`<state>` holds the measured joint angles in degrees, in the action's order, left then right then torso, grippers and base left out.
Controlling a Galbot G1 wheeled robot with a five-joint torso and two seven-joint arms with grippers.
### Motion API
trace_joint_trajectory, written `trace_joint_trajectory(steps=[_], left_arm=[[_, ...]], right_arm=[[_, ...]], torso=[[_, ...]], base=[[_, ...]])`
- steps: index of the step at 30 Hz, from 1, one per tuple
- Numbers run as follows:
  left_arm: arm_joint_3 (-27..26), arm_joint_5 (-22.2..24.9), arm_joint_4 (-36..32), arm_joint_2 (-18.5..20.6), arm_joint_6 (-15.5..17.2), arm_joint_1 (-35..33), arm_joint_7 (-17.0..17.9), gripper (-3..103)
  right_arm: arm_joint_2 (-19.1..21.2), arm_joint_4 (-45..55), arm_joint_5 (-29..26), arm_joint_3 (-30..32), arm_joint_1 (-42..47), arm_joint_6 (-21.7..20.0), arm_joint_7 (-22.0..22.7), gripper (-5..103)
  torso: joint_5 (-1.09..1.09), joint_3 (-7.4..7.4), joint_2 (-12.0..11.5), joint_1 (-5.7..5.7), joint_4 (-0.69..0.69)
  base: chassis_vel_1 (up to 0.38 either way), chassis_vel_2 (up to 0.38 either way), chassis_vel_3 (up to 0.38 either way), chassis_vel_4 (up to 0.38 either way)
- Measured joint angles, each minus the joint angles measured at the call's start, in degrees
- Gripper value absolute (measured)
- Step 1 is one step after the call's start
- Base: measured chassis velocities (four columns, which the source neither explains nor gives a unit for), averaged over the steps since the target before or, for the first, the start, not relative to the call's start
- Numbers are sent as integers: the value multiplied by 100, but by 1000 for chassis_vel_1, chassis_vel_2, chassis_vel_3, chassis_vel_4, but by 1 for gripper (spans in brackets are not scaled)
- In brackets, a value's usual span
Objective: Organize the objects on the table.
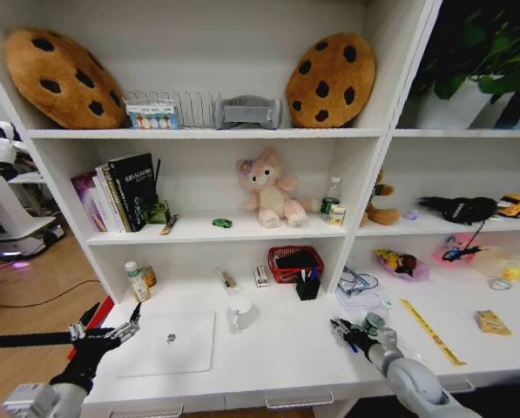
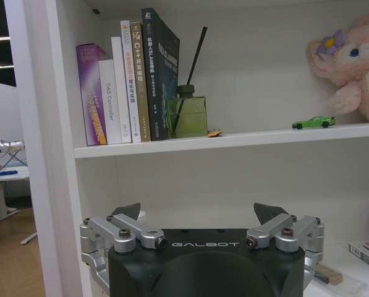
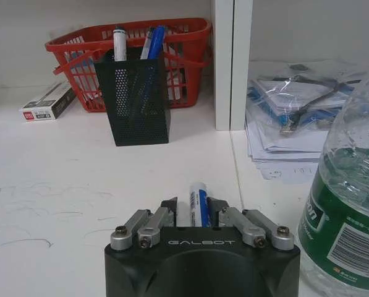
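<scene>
On the white table (image 1: pixel 277 357), my right gripper (image 1: pixel 340 327) (image 3: pixel 193 209) is low over the top and closing on a blue-and-white pen (image 3: pixel 199 199). A black mesh pen holder (image 3: pixel 135 93) (image 1: pixel 308 286) with several pens stands ahead of it, in front of a red basket (image 3: pixel 172 43). My left gripper (image 1: pixel 113 319) (image 2: pixel 199 213) hovers open and holds nothing at the table's left end, beside the closed silver laptop (image 1: pixel 168 342). A tiny green toy car (image 2: pixel 313 122) (image 1: pixel 222 223) sits on the shelf above, next to a pink plush toy.
A clear bottle with a green label (image 3: pixel 345 216) stands close beside my right gripper. Papers and plastic sleeves (image 3: pixel 295 105) lie past the shelf's upright. A white cup (image 1: pixel 239 312), books (image 2: pixel 119 86), a reed diffuser (image 2: pixel 187 114) and a yellow ruler (image 1: pixel 429 331) are nearby.
</scene>
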<state>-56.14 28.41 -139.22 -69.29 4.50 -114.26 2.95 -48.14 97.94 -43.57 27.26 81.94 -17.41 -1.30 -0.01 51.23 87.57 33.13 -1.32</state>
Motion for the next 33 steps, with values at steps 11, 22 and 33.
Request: trace_joint_trajectory(steps=[11, 22, 33], left_arm=[[0, 0, 0, 0, 0, 0, 0, 100], [0, 0, 0, 0, 0, 0, 0, 100], [0, 0, 0, 0, 0, 0, 0, 100]], right_arm=[[13, 41, -77, -19, -82, 229, 115, 12], [-240, 289, 435, -379, -1086, 1988, 190, 12], [-748, -1612, 1227, -1495, -2787, 3763, 477, 12]], torso=[[2, 0, 0, 0, -1], [0, 0, 0, 0, -1], [0, 1, -1, 1, -1]], base=[[0, 0, 0, 0], [0, 0, 0, 0], [0, 0, 0, 0]])
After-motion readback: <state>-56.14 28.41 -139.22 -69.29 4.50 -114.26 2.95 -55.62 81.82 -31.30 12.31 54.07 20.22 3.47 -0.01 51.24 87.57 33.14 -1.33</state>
